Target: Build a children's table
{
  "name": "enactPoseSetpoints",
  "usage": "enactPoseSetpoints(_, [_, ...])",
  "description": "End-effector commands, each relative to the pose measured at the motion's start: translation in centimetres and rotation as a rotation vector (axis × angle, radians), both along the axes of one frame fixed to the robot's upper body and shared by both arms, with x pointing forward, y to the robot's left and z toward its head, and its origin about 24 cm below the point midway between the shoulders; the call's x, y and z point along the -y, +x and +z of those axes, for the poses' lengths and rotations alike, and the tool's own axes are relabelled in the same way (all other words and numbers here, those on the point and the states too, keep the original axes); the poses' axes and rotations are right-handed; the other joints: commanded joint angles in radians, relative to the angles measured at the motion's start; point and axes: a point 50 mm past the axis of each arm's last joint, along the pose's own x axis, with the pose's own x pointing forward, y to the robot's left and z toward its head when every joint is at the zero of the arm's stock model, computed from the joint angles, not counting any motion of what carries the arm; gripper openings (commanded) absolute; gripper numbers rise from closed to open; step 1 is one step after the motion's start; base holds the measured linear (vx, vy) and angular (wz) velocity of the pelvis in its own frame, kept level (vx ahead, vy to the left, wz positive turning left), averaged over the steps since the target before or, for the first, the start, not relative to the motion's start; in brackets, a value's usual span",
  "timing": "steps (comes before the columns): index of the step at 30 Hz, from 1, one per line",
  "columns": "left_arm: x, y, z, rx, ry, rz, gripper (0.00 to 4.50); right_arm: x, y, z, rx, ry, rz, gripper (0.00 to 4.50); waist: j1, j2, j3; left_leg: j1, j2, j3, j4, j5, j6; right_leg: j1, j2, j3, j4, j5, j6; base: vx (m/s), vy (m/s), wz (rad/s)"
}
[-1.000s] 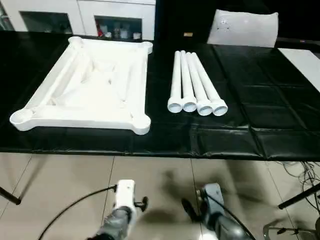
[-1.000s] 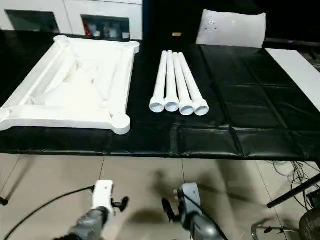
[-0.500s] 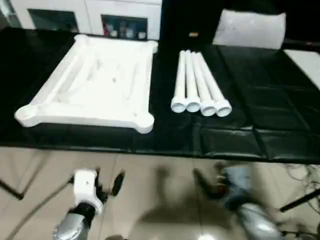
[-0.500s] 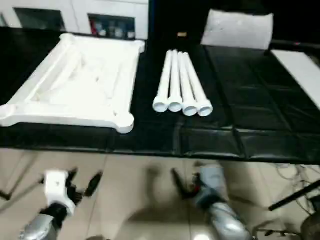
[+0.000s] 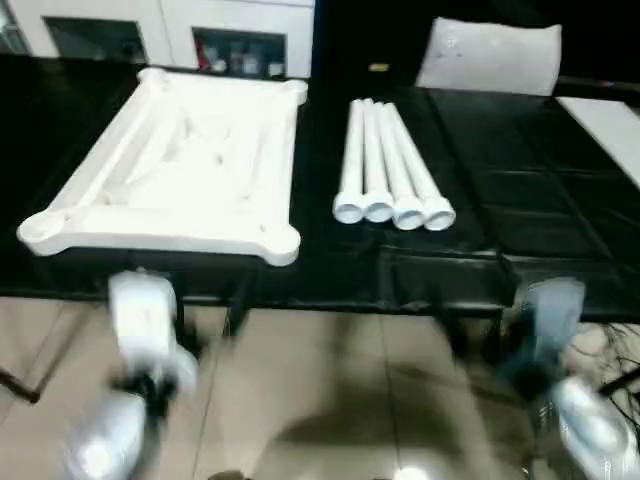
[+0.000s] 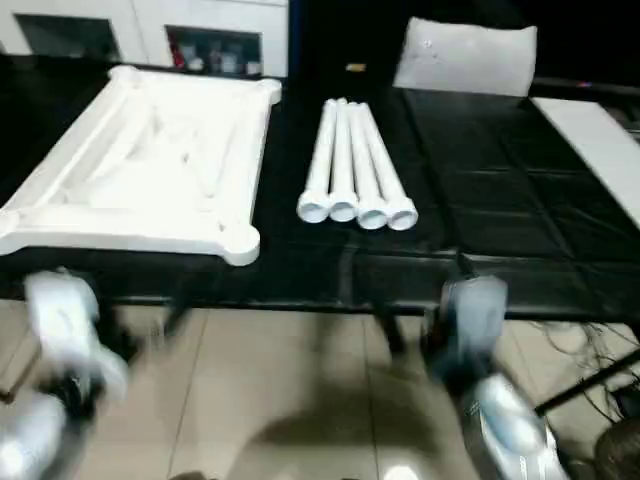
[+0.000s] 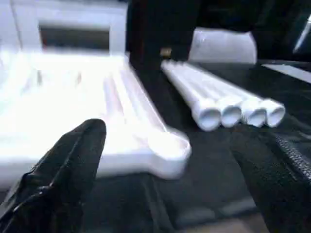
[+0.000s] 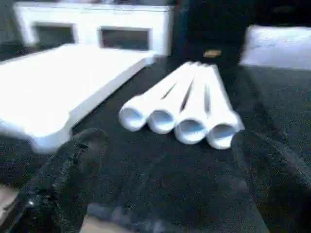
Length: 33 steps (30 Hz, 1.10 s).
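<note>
The white tabletop lies underside up on the left of the black table, its ribs and round corner sockets showing. To its right, several white legs lie side by side, open ends toward me. My left gripper hangs open just before the table's front edge, below the tabletop's near edge. Farther right, below the front edge, my right gripper is open too, its fingers facing the leg ends. Neither holds anything.
A white padded panel leans at the back of the table. A flat white sheet lies at the right edge. White cabinets stand behind. Tiled floor lies before the table, with cables at the right.
Both arms have risen from low over the floor to the table's front edge and spread apart. The tabletop and legs have not moved.
</note>
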Motion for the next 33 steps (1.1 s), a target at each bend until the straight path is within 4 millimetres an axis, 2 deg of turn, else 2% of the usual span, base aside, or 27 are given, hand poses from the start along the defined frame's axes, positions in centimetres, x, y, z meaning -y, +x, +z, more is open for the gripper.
enactPoseSetpoints(1, [-1.6,1.6,1.0,0.031,0.043,0.059,4.45,0.0,1.5,1.3,0.018,-0.016,-0.051,4.50,-0.002,0.017,-0.034,0.004,0.016,-0.024,-0.079,-0.180,-0.039,0.017,-0.046,0.045,-0.075,-0.113,-0.047,0.000,0.000,0.00])
enactPoseSetpoints(2, [-1.7,2.0,1.5,0.048,0.040,0.075,4.45,0.0,1.8,1.4,0.021,-0.027,-0.056,4.50,-0.007,0.019,-0.044,0.010,0.015,-0.024,-0.071,-0.142,-0.051,0.018,-0.046,0.045,-0.067,-0.048,-0.051,0.000,0.000,0.00])
enactPoseSetpoints(4, [-1.9,2.4,2.0,0.044,0.033,0.088,4.45,-0.1,2.2,1.5,0.015,-0.080,-0.073,4.50,-0.006,0.025,-0.047,0.003,0.016,-0.023,-0.067,-0.069,-0.058,0.024,-0.045,0.043,-0.055,0.100,-0.068,0.000,0.000,0.00])
enactPoseSetpoints(6, [-2.1,2.6,2.6,0.040,0.059,0.098,4.45,-0.5,2.8,1.6,0.018,-0.141,-0.098,4.50,-0.006,0.017,-0.053,0.001,0.010,-0.020,-0.060,-0.026,-0.058,0.032,-0.041,0.042,-0.047,0.198,-0.086,0.000,0.000,0.00])
enactPoseSetpoints(8, [-1.8,2.6,2.6,0.018,0.093,0.105,4.45,-0.7,3.3,1.8,0.050,-0.186,-0.130,4.50,-0.006,0.022,-0.053,0.002,0.009,-0.019,-0.059,-0.013,-0.061,0.030,-0.042,0.041,-0.046,0.206,-0.094,0.000,0.000,0.00])
enactPoseSetpoints(9, [-1.2,2.1,2.2,-0.011,0.023,0.122,4.45,-1.8,3.2,1.0,-0.041,-0.128,-0.095,4.50,-0.008,0.022,-0.052,0.001,0.010,-0.018,-0.060,-0.029,-0.062,0.033,-0.042,0.042,-0.045,0.191,-0.102,0.000,0.000,0.00])
enactPoseSetpoints(11, [-0.3,1.6,2.0,-0.007,-0.014,0.127,4.45,-2.6,3.3,1.2,-0.074,-0.038,-0.054,4.50,-0.007,0.007,-0.050,0.000,0.015,-0.018,-0.063,-0.056,-0.052,0.036,-0.046,0.044,-0.047,0.164,-0.116,0.000,0.000,0.00])
enactPoseSetpoints(13, [-0.1,1.6,2.0,-0.010,-0.014,0.128,4.45,-2.8,3.4,1.3,-0.071,-0.006,-0.042,4.50,-0.003,0.014,-0.049,0.000,0.017,-0.019,-0.063,-0.073,-0.040,0.032,-0.049,0.044,-0.049,0.125,-0.115,0.000,0.000,0.00])
enactPoseSetpoints(14, [0.2,1.4,1.1,-0.030,0.001,0.121,4.45,-3.5,3.6,1.0,-0.066,-0.022,-0.007,4.50,-0.003,0.013,-0.048,0.000,0.017,-0.019,-0.063,-0.082,-0.040,0.031,-0.048,0.044,-0.051,0.096,-0.107,0.000,0.000,0.00])
enactPoseSetpoints(15, [0.5,1.0,0.0,-0.055,0.053,0.107,4.45,-4.7,3.8,0.4,-0.062,-0.066,0.064,4.50,0.010,-0.026,-0.041,-0.060,-0.008,-0.055,-0.079,-0.083,0.040,0.074,-0.069,0.001,-0.054,0.062,-0.074,0.000,0.000,0.00])
enactPoseSetpoints(16, [0.5,0.9,-0.1,-0.061,0.081,0.103,4.45,-5.1,3.9,0.2,-0.063,-0.079,0.095,4.50,0.004,0.011,-0.044,-0.050,-0.013,-0.069,-0.080,-0.155,0.101,0.074,-0.082,-0.029,-0.078,-0.076,-0.029,-0.037,-0.013,0.32])
enactPoseSetpoints(17, [0.4,0.7,0.0,-0.073,0.048,0.121,4.45,-5.7,4.0,0.2,-0.055,-0.095,0.126,4.50,-0.001,0.014,-0.041,-0.042,-0.013,-0.078,-0.075,-0.192,0.118,0.071,-0.097,-0.032,-0.087,-0.144,-0.037,-0.037,-0.013,0.32])
enactPoseSetpoints(18, [0.3,0.6,0.0,-0.077,0.027,0.130,4.45,-5.8,4.1,0.2,-0.052,-0.096,0.126,4.50,-0.001,0.019,-0.036,-0.050,-0.017,-0.089,-0.074,-0.242,0.127,0.091,-0.107,-0.044,-0.107,-0.294,-0.060,-0.008,-0.022,0.58])
enactPoseSetpoints(19, [0.2,0.6,0.0,-0.079,0.015,0.145,4.45,-6.0,4.2,0.2,-0.054,-0.090,0.127,4.50,0.004,0.026,-0.030,-0.041,-0.018,-0.090,-0.074,-0.286,0.117,0.089,-0.110,-0.052,-0.121,-0.385,-0.070,0.001,-0.014,0.61])
enactPoseSetpoints(20, [0.0,0.6,-0.1,-0.088,0.023,0.152,4.45,-6.2,4.4,0.3,-0.048,-0.084,0.126,4.50,0.005,0.019,-0.018,-0.034,-0.019,-0.092,-0.070,-0.373,0.101,0.097,-0.117,-0.070,-0.146,-0.555,-0.084,0.001,-0.014,0.61])
enactPoseSetpoints(21, [-0.1,0.6,-0.2,-0.096,0.032,0.152,4.45,-6.3,4.5,0.4,-0.047,-0.076,0.123,4.50,0.008,0.021,-0.016,-0.038,-0.021,-0.091,-0.065,-0.392,0.097,0.111,-0.121,-0.078,-0.155,-0.623,-0.087,0.017,0.010,0.62])
enactPoseSetpoints(22, [-0.2,0.7,-0.3,-0.103,0.063,0.144,4.45,-6.6,4.5,0.5,-0.056,-0.059,0.124,4.50,0.022,0.023,-0.005,-0.036,-0.025,-0.083,-0.049,-0.433,0.091,0.138,-0.134,-0.107,-0.183,-0.770,-0.069,0.042,0.018,0.65])
enactPoseSetpoints(23, [-0.2,0.7,-0.3,-0.103,0.068,0.142,4.45,-6.7,4.5,0.5,-0.059,-0.060,0.126,4.50,0.025,0.025,-0.002,-0.027,-0.027,-0.080,-0.047,-0.445,0.089,0.137,-0.131,-0.114,-0.187,-0.783,-0.070,0.042,0.018,0.65])
enactPoseSetpoints(25, [-0.3,0.8,-0.2,-0.094,0.062,0.135,4.45,-6.8,4.4,0.4,-0.057,-0.055,0.128,4.50,0.032,0.035,-0.001,-0.025,-0.023,-0.084,-0.059,-0.451,0.088,0.161,-0.113,-0.123,-0.185,-0.735,-0.079,0.090,0.025,0.71])
enactPoseSetpoints(26, [-0.4,1.1,0.0,-0.088,0.057,0.136,4.45,-6.7,4.3,0.2,-0.054,-0.045,0.114,4.50,0.014,0.062,-0.015,0.084,0.022,-0.085,-0.075,-0.520,0.038,0.098,-0.068,-0.094,-0.154,-0.616,-0.102,0.111,0.024,0.70])
enactPoseSetpoints(27, [-0.4,1.2,0.0,-0.086,0.054,0.136,4.45,-6.7,4.2,0.2,-0.049,-0.033,0.118,4.50,0.005,0.052,0.003,0.106,0.047,-0.113,-0.096,-0.624,0.011,0.071,-0.045,-0.091,-0.120,-0.552,-0.113,0.158,0.004,0.47])
enactPoseSetpoints(28, [-0.4,1.3,0.0,-0.085,0.052,0.136,4.45,-6.7,4.1,0.2,-0.045,-0.025,0.121,4.50,-0.005,0.057,-0.014,0.136,0.098,-0.173,-0.150,-0.721,0.003,0.052,-0.019,-0.054,0.005,-0.233,-0.080,0.156,0.013,0.04])
enactPoseSetpoints(29, [-0.3,1.4,0.0,-0.086,0.055,0.135,4.45,-6.7,4.1,0.2,-0.040,-0.028,0.116,4.50,-0.005,0.053,-0.020,0.138,0.095,-0.182,-0.152,-0.689,0.050,0.045,-0.019,-0.048,0.019,-0.179,-0.051,0.156,0.013,0.04])
enactPoseSetpoints(30, [-0.3,1.6,0.0,-0.087,0.057,0.134,4.45,-6.5,4.1,0.2,-0.041,-0.033,0.099,4.50,-0.015,0.043,-0.023,0.151,0.084,-0.167,-0.141,-0.616,0.144,0.020,-0.034,-0.034,0.020,-0.104,-0.027,0.135,0.019,-0.06])
enactPoseSetpoints(31, [-0.2,1.7,-0.1,-0.087,0.046,0.122,4.45,-6.4,4.0,0.2,-0.044,-0.034,0.083,4.50,-0.019,0.020,-0.019,0.116,0.036,-0.114,-0.122,-0.539,0.188,0.044,-0.063,-0.008,-0.039,-0.054,-0.040,0.131,-0.020,0.13])
enactPoseSetpoints(32, [0.0,1.9,-0.1,-0.088,0.045,0.114,4.45,-6.2,3.9,0.2,-0.041,-0.035,0.064,4.50,-0.003,-0.003,-0.014,0.075,-0.009,-0.065,-0.093,-0.493,0.183,0.079,-0.089,0.031,-0.091,-0.113,-0.058,0.131,-0.020,0.13])
enactPoseSetpoints(33, [0.0,1.9,-0.1,-0.088,0.045,0.113,4.45,-6.2,3.9,0.2,-0.040,-0.036,0.062,4.50,0.021,-0.009,-0.015,0.043,-0.067,-0.028,-0.027,-0.392,0.172,0.126,-0.105,0.090,-0.126,-0.188,-0.097,0.205,-0.039,0.03])
